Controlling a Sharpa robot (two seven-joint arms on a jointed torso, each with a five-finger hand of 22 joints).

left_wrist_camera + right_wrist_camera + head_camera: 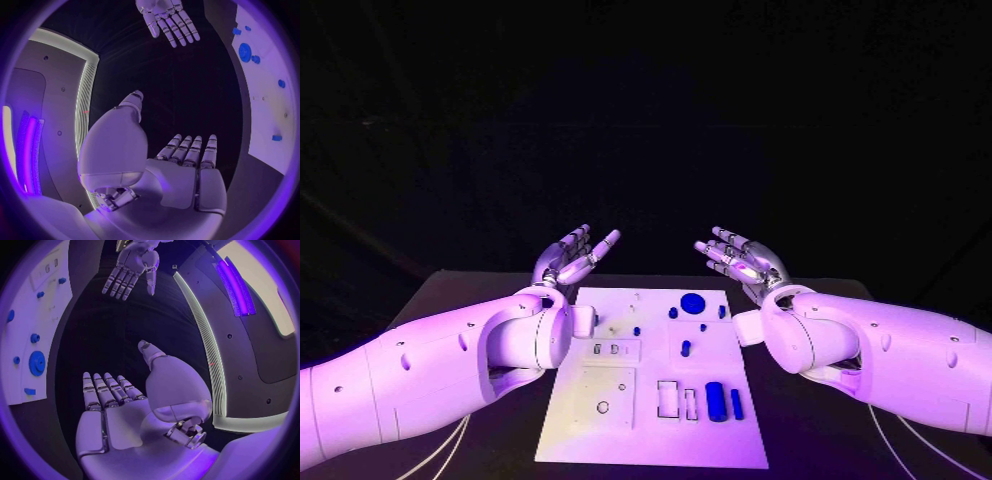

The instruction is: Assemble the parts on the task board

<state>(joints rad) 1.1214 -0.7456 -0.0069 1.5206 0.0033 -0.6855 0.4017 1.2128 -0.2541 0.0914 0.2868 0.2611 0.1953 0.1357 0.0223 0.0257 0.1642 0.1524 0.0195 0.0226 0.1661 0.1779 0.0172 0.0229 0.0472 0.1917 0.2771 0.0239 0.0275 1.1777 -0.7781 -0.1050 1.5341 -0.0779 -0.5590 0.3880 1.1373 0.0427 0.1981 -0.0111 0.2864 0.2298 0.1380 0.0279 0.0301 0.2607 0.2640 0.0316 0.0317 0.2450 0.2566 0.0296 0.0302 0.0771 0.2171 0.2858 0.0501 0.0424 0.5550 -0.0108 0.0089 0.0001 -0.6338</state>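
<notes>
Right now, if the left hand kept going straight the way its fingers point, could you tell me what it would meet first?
Probably nothing: the left hand is raised, open, palm facing inward, pointing past the task board's far edge into darkness. The right hand sits off to the side, though depth is unclear.

White rectangular task board, matte, plain surface; small outlined slots drawn in dark thin lines toward its near edge. Parts on it solid blue: a round blue disc near the far edge, a long blue cylinder and a thinner blue bar toward the near right corner, a short blue peg mid-board. Table black, unpatterned. Left hand and right hand silver metal, segmented with darker seams. White smooth-shelled arms dotted with small dark fastener spots.
</notes>
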